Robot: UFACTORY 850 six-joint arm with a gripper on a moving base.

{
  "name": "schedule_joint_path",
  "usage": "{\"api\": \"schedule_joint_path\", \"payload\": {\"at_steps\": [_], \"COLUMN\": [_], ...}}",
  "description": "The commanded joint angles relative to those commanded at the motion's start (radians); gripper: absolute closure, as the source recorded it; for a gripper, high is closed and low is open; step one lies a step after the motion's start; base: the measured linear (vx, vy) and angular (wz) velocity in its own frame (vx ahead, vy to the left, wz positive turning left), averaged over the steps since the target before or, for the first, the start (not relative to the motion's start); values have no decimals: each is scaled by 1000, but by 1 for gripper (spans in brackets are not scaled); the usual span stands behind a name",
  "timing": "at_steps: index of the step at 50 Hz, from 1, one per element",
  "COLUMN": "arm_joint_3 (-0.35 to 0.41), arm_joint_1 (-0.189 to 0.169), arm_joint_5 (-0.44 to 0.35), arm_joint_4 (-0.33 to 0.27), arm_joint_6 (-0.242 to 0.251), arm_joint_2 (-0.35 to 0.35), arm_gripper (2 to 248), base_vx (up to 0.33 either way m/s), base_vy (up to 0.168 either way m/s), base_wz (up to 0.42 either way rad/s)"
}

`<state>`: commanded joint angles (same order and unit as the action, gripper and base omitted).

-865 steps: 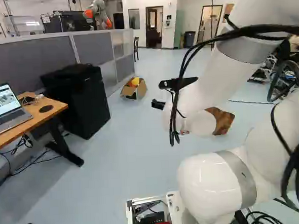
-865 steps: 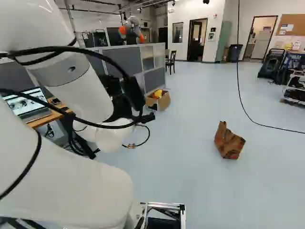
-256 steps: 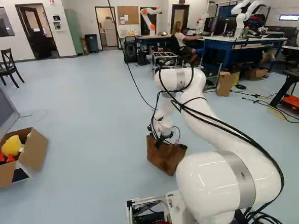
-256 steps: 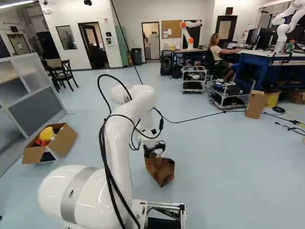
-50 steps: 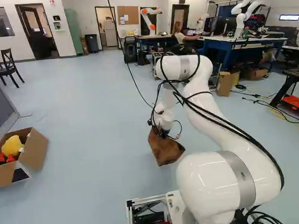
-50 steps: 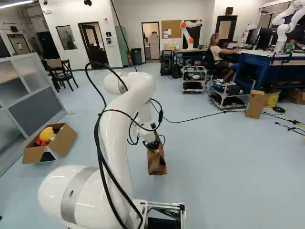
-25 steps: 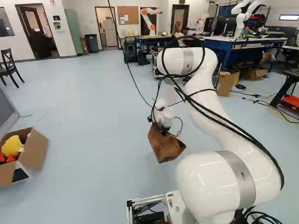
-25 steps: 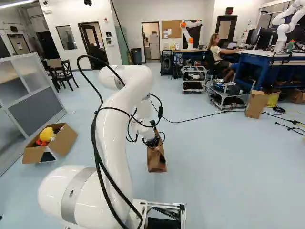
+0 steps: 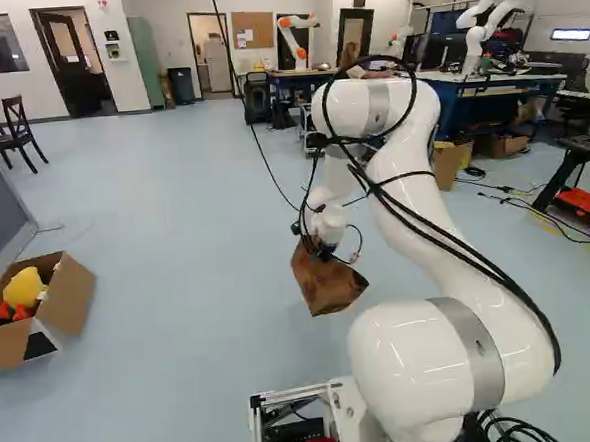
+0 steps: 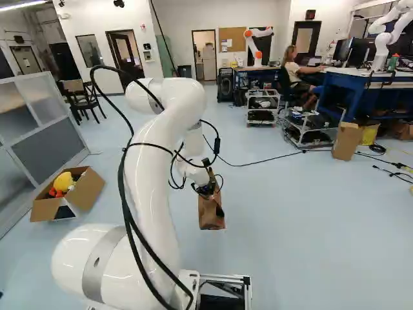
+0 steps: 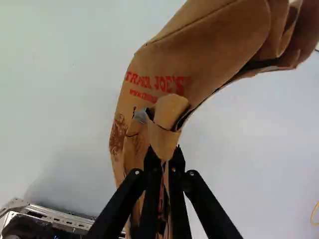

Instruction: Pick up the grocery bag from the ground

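Pale floor [image 9: 176, 238] spreads ahead of the base [image 9: 286, 394], and the arm [image 9: 409, 364] arches out from the base. The bag [image 9: 324, 279] hangs ahead of the base, tilted, and seems just off the floor. The gripper [image 11: 165, 155], also ahead of the base, has a fold [image 11: 164, 139] of the bag's paper pinched between its fingers. The lift looks well begun; what it wants is a slow, straight rise with the squeeze kept firm, since the hold is on a narrow strip and the paper could tear or slip. Any sway should settle before the bag is brought nearer the base, and its low end needs to clear the floor fully. Against the oldest frames, the base has moved; against the last ones, it has not, while the arm's elbow stands higher and the bag, moving with the gripper, sits slightly higher too.
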<state>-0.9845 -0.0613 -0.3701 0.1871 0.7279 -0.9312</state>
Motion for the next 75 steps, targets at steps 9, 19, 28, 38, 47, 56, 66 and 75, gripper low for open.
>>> {"api": "schedule_joint_path", "payload": {"at_steps": [9, 19, 28, 38, 47, 56, 66, 75], "arm_joint_3": [22, 53, 82, 114, 142, 171, 202, 229], "arm_joint_1": [0, 0, -1, -1, -2, -2, -3, -3], "arm_joint_5": [0, 0, 0, 0, 0, 0, 0, 0], "arm_joint_4": [0, 0, 0, 0, 0, 0, 0, 0], "arm_joint_6": [0, 0, 0, 0, 0, 0, 0, 0], "arm_joint_2": [34, 74, 112, 155, 193, 232, 276, 316], "arm_gripper": [229, 229, 229, 229, 229, 229, 229, 229], "base_vx": [0, 0, 0, 0, 0, 0, 0, 0], "base_vy": [0, 0, 0, 0, 0, 0, 0, 0], "base_wz": [0, 0, 0, 0, 0, 0, 0, 0]}}
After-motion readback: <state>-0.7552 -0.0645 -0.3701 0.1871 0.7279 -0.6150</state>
